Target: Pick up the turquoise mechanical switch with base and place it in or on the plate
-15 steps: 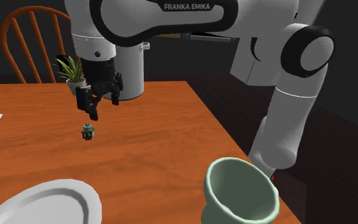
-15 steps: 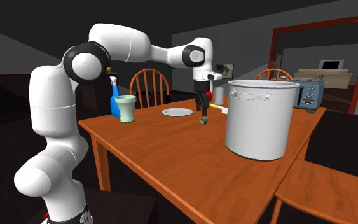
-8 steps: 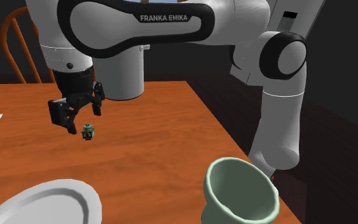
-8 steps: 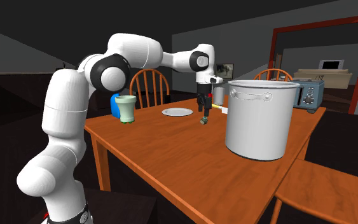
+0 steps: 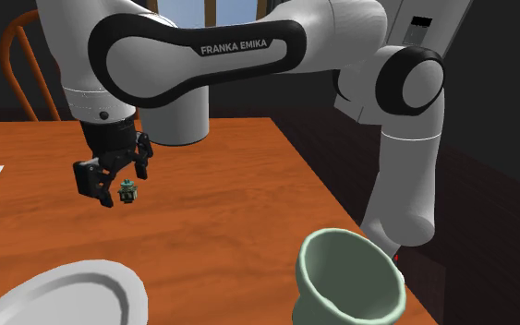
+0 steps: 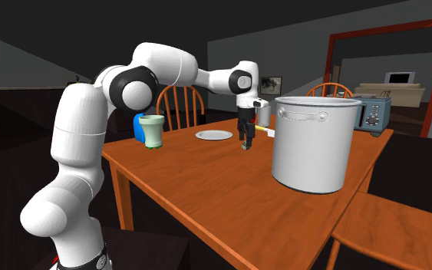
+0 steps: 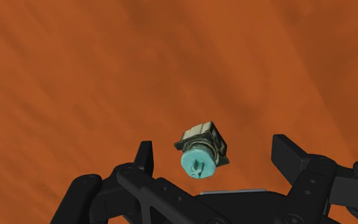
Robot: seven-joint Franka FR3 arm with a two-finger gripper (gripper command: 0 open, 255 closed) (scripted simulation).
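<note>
The white Franka arm reaches over an orange-brown wooden table, its black two-finger gripper hanging low above the small mechanical switch with a turquoise round cap on a squarish grey base. In the wrist view the gripper is spread wide, and the switch stands on the bare tabletop between the two fingers, touched by neither and nearer one finger than the other.

The round white plate lies at the shoulder view's lower left, well apart from the switch, and a pale green cup stands at the table's near edge.

In the second exterior view the gripper hovers close over the switch, with the plate on the table just to that view's left of it. A tall grey cooking pot with a handle stands at that view's right, and the cup sits beside a blue bottle at the left. Wooden spindle-back chairs ring the far side.
</note>
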